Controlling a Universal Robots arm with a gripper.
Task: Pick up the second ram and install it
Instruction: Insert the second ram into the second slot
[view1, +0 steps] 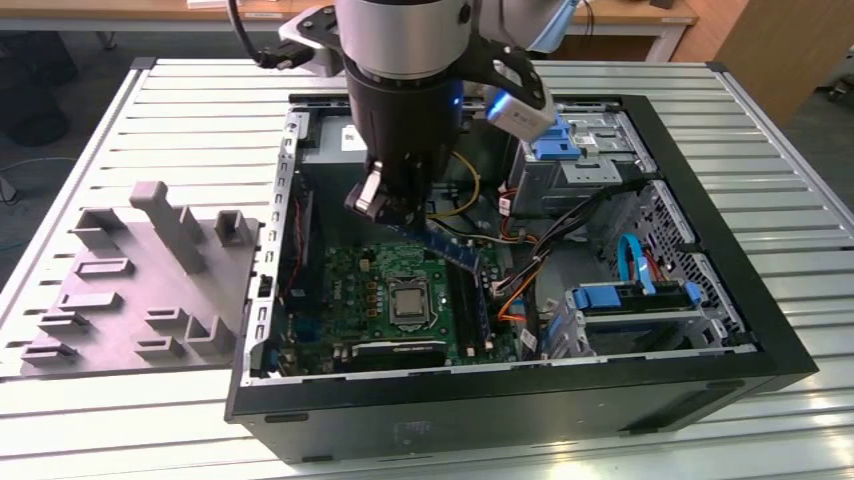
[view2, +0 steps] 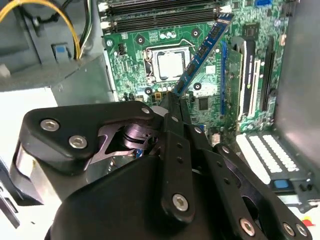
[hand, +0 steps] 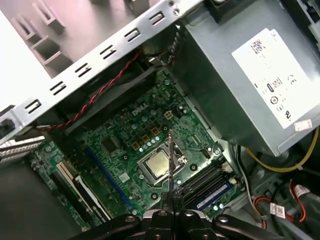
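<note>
Second ram (view2: 202, 54) clamped in pincer (view2: 174, 97), above motherboard (view2: 131, 56)

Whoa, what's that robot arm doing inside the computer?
The robot arm's gripper is shut on one end of a memory stick, the second ram. It holds the stick tilted above the green motherboard inside the open computer case. The stick hangs near the processor socket and is not in a slot yet. A grey moulded tray sits outside the case, on the exterior view's left.
</note>
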